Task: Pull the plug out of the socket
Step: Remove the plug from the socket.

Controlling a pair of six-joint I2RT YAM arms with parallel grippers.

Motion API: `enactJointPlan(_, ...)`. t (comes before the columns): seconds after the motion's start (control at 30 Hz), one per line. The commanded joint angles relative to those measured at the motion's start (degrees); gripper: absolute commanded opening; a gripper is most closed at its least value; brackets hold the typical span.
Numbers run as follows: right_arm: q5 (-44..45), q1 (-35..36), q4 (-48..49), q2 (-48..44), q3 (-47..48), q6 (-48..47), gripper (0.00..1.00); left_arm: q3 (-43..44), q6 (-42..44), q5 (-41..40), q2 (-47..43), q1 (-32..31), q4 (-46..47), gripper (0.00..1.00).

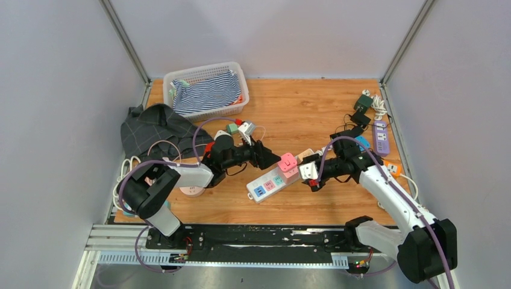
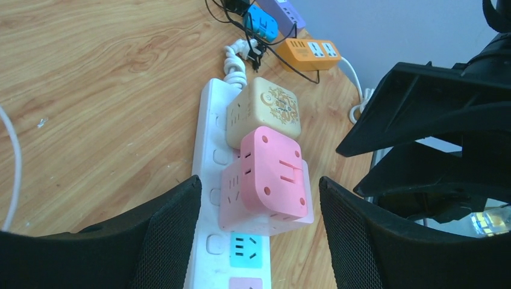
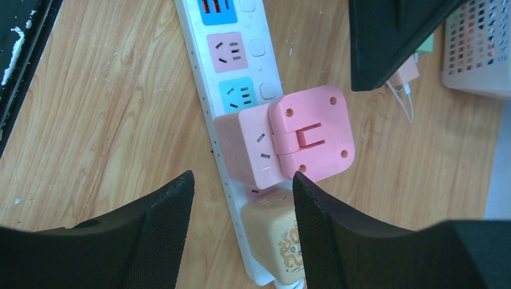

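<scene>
A white power strip [image 1: 265,185] lies slanted at the table's middle. A pink cube plug [image 1: 288,162] and a beige cube plug [image 1: 305,155] sit in it side by side. My left gripper [image 1: 266,157] is open, just left of the pink plug. In the left wrist view the pink plug [image 2: 271,180] stands between and beyond my open gripper [image 2: 260,235], apart from both fingers. My right gripper [image 1: 308,171] is open at the strip's cable end. In the right wrist view the gripper [image 3: 244,229] straddles the strip [image 3: 205,72] and the beige plug [image 3: 271,232], with the pink plug [image 3: 283,135] just beyond.
A white basket [image 1: 208,90] of striped cloth stands at the back left, with a dark garment [image 1: 156,129] beside it. Purple [image 1: 380,133], blue [image 1: 362,142] and orange [image 1: 393,168] power strips and black chargers [image 1: 363,102] lie with cables along the right edge. A round power socket sits under the left arm.
</scene>
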Motion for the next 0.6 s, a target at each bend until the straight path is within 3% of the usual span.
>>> enactJointPlan(0.0,3.6,2.1,2.4,0.9,-1.6,2.4,0.62,2.3,1.9,1.1,2.0,-0.7,-2.0,0.73)
enactJointPlan(0.33,7.5,4.1,5.6,2.3,-3.4,3.5,0.6,5.5,3.0,3.7,4.4,-2.1,-5.0,0.66)
enactJointPlan(0.57,8.5,4.7,6.5,3.1,-4.0,4.1,0.59,6.7,3.4,4.5,5.4,-2.6,-5.9,0.54)
